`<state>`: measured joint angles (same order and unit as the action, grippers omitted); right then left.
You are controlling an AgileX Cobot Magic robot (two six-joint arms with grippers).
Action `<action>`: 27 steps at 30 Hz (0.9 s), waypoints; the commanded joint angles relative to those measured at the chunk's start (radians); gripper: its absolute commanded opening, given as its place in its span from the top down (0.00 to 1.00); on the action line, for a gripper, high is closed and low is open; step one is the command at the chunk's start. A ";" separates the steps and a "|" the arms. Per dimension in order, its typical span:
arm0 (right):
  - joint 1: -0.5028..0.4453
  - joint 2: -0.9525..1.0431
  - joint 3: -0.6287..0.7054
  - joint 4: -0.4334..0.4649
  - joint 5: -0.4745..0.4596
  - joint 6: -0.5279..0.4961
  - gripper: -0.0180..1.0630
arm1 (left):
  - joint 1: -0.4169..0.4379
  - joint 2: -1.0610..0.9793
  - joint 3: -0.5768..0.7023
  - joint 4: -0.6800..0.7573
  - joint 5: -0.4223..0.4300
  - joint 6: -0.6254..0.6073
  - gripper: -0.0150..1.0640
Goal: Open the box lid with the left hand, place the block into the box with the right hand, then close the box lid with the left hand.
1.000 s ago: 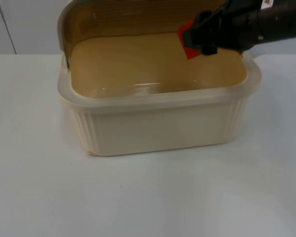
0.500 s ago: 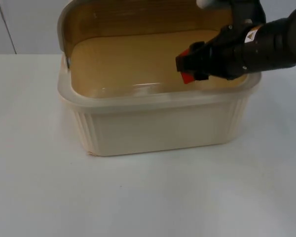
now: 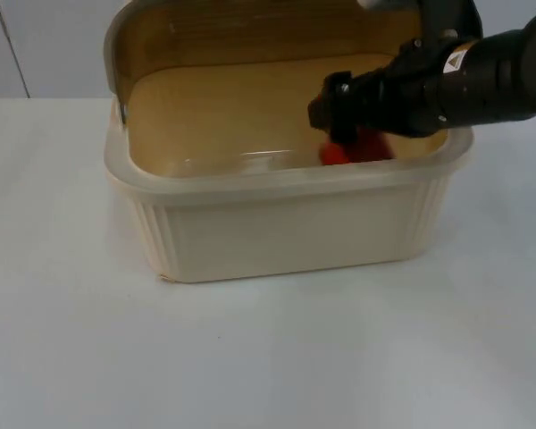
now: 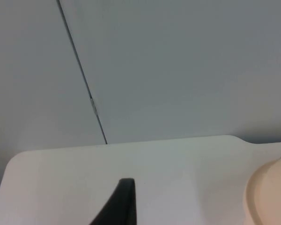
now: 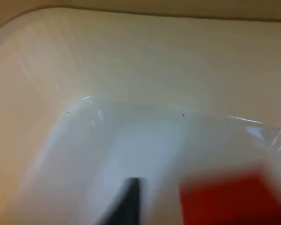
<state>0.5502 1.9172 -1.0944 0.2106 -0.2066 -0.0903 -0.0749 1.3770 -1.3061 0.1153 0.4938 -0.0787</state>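
Observation:
A cream ribbed box (image 3: 286,228) stands mid-table with its lid (image 3: 250,31) tipped up at the back. My right gripper (image 3: 332,112) reaches in over the box's right side, open. The red block (image 3: 338,154) is falling just under it, inside the box behind the front wall. In the right wrist view the red block (image 5: 234,199) is smeared beside my black fingertip (image 5: 129,199), over the box's pale floor (image 5: 131,150). My left gripper (image 4: 124,206) waits off to the left, over bare table, with the box's rim (image 4: 267,192) beside it.
White table (image 3: 250,357) spreads in front of the box and to both sides. The grey partition wall (image 4: 178,70) rises behind the table's far edge.
My right gripper came down and left into the box with the block. The block is now falling below the fingers, apart from them. The lid has stayed up.

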 commanded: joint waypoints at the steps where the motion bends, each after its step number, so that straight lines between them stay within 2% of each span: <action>1: 0.007 -0.002 0.004 -0.009 0.011 -0.010 0.02 | -0.005 0.000 0.004 0.005 0.001 -0.004 0.02; 10: 0.020 -0.064 0.004 0.002 0.143 -0.007 0.02 | -0.005 0.000 0.004 0.005 0.001 -0.004 0.02; 15: 0.020 -0.192 0.004 0.002 0.337 -0.007 0.02 | -0.005 0.000 0.004 0.005 0.001 -0.004 0.02; 16: 0.020 -0.192 0.004 0.002 0.337 -0.007 0.02 | -0.005 0.000 0.004 0.005 0.001 -0.004 0.02; 21: 0.020 -0.332 0.004 0.000 0.496 -0.007 0.02 | -0.005 0.000 0.004 0.001 0.001 -0.004 0.02; 27: 0.007 -0.469 0.004 -0.059 0.536 -0.005 0.02 | -0.005 0.000 0.004 0.000 0.001 -0.004 0.02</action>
<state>0.5646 1.5139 -1.0944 0.1755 0.3188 -0.0903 -0.0749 1.3770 -1.3061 0.1173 0.4938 -0.0787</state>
